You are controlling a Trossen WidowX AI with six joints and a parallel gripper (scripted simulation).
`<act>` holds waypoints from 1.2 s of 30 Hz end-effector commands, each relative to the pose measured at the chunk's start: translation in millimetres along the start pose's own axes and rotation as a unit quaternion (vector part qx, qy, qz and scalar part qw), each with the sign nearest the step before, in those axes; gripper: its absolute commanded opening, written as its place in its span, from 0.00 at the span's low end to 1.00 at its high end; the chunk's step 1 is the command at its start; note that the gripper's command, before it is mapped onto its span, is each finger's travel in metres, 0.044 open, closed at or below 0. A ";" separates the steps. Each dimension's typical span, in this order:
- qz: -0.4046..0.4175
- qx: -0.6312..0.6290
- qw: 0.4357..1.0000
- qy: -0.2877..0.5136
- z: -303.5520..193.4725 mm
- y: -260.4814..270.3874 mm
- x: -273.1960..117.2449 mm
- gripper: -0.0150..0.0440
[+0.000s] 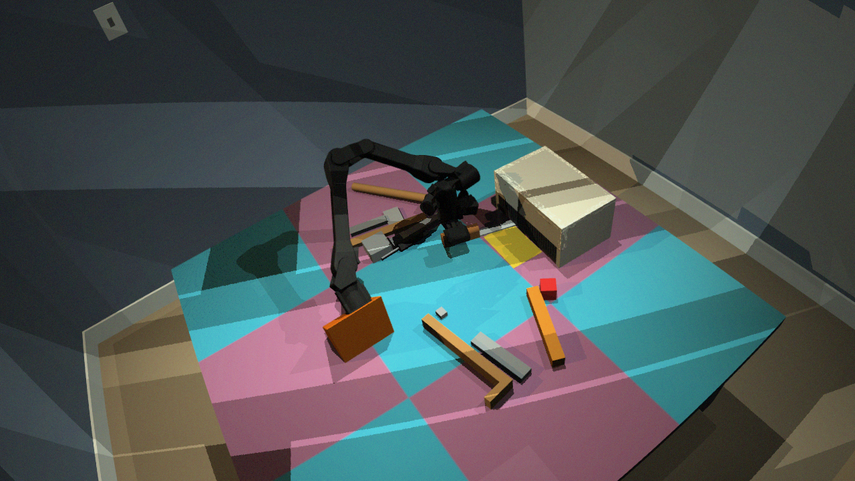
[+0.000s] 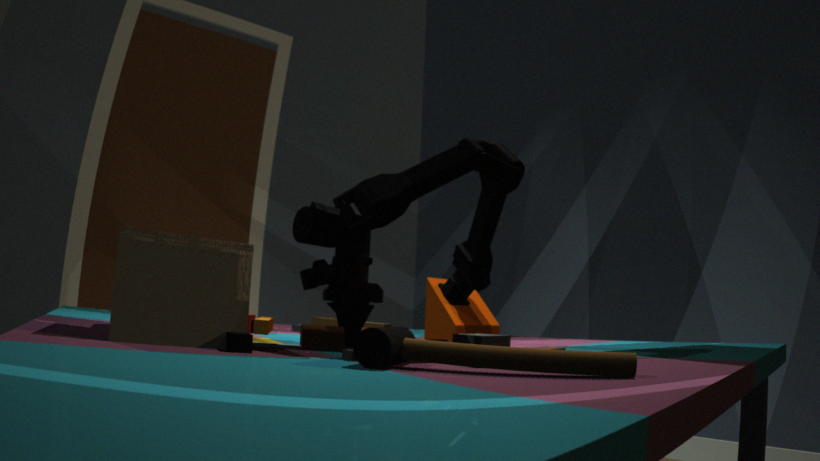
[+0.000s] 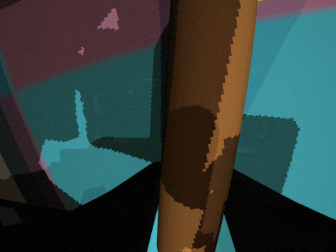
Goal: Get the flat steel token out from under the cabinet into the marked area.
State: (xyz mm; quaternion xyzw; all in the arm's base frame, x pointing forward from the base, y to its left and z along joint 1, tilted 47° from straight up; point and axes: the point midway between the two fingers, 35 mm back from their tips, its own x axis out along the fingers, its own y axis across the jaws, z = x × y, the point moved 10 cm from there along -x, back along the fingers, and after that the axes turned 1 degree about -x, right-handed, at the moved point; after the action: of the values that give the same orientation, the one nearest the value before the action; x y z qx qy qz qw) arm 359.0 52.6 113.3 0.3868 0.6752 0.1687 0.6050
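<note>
Pink-and-cyan checkered desk across most of the top view. Black jointed arm, left of center in top view, on an orange wedge-shaped base. Cream box-shaped cabinet, right of center in top view, lower left in exterior, dark vent slots low on front.

End effector is closed on the brown rounded handle of a tool with a flat grey metal blade. Blade reaches to cabinet front; tip hidden.

Brown cylindrical-handled mallet, dark head, behind arm in top view. Lower center there: tan L-shaped wooden stick, grey rectangular bar beside it. Orange rectangular bar right of those. Yellow flat marked area, in front of cabinet. Red cube beside orange bar's upper end. Small grey cube near the L stick's upper end.

Steel token: can't make it out, exact spot unclear.
</note>
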 end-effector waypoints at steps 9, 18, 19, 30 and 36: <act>0.001 -0.002 1.000 0.000 13.3 0.4 -0.3 0.25; 0.001 -0.002 1.000 0.000 22.3 0.6 -0.4 0.25; 0.001 -0.002 1.000 0.000 23.2 0.6 -0.4 0.25; 0.001 -0.002 1.000 -0.001 33.9 0.8 -0.5 0.25; 0.001 -0.002 1.000 -0.001 39.6 0.7 -0.4 0.25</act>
State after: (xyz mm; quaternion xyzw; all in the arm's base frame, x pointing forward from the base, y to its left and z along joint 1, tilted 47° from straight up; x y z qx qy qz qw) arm 393.2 44.5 106.5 0.3866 0.6747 0.1691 0.6056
